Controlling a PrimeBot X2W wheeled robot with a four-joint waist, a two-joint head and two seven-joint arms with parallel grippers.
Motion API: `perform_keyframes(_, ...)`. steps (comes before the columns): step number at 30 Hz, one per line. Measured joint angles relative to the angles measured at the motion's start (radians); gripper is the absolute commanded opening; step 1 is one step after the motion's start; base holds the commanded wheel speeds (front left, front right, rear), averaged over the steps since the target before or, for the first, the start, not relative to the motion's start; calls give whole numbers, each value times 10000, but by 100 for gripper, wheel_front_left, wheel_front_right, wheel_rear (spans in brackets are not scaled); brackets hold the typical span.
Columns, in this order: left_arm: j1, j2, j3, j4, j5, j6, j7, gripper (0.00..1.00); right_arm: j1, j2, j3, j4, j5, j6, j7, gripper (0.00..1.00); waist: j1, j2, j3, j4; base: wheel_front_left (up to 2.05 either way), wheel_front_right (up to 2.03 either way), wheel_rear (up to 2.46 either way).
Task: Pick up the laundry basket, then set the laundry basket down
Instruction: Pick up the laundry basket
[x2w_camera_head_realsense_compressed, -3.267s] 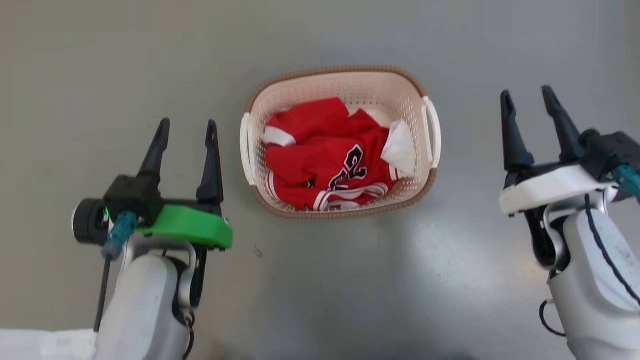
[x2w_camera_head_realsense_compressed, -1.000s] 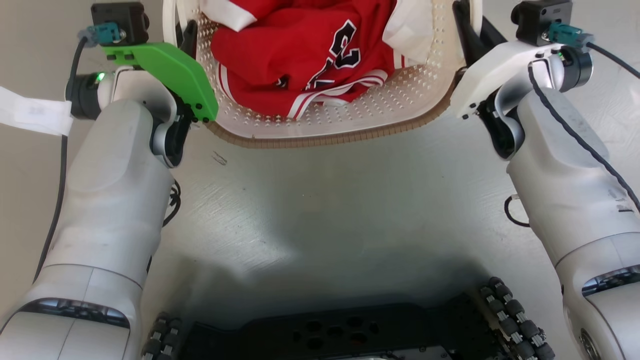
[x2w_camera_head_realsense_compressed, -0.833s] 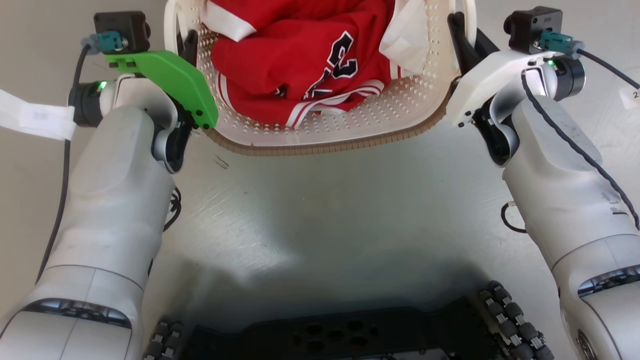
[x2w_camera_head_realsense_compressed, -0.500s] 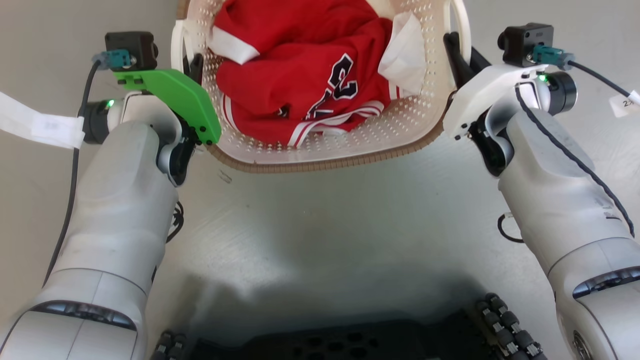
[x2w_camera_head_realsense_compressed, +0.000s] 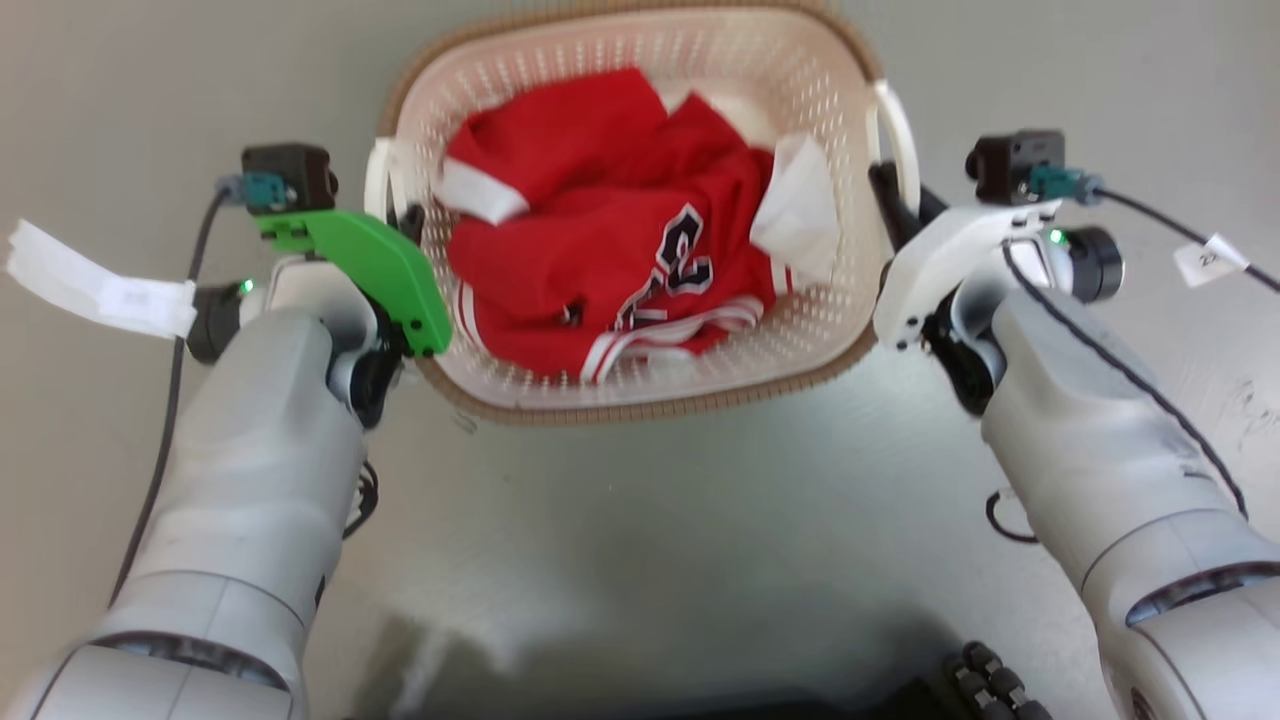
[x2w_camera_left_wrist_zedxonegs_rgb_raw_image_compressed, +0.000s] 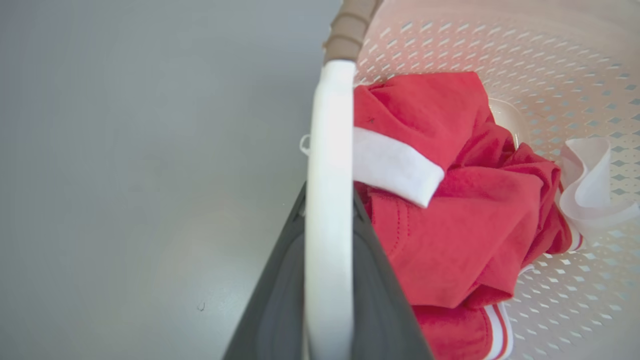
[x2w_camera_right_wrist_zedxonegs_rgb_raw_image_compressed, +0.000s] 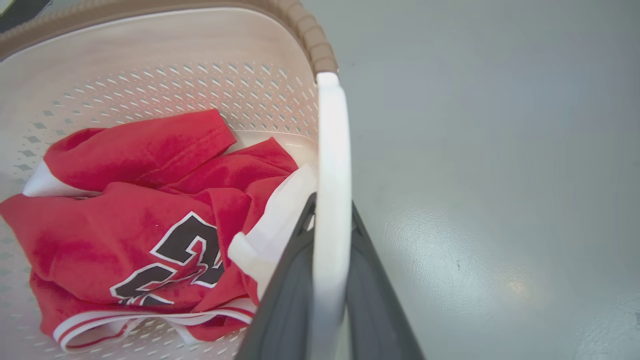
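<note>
Cream plastic laundry basket (x2w_camera_head_realsense_compressed: 640, 408), red jersey (x2w_camera_head_realsense_compressed: 600, 260) inside, was held between my left gripper (x2w_camera_head_realsense_compressed: 408, 215) and right gripper (x2w_camera_head_realsense_compressed: 885, 190), each clamped on a white side handle (x2w_camera_left_wrist_zedxonegs_rgb_raw_image_compressed: 325, 175). I judged the lift under way, though floor (x2w_camera_head_realsense_compressed: 640, 560) contact was unclear; setting it down remained.

Open floor (x2w_camera_head_realsense_compressed: 650, 520) all round laundry basket (x2w_camera_head_realsense_compressed: 640, 408); red jersey (x2w_camera_head_realsense_compressed: 600, 250) covers basket bottom.

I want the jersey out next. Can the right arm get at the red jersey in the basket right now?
Probably not yet: the right end effector is clamped on the right handle of the laundry basket, so it's busy. The red jersey itself lies uncovered.
</note>
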Motion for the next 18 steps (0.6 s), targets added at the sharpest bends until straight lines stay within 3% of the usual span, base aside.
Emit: perform_keyframes(18,1040,-109,-305,769,-748,-119,1101,0,1005,207,456,899,570,67,711,0,-1,0,-2373,-101,0,0,0)
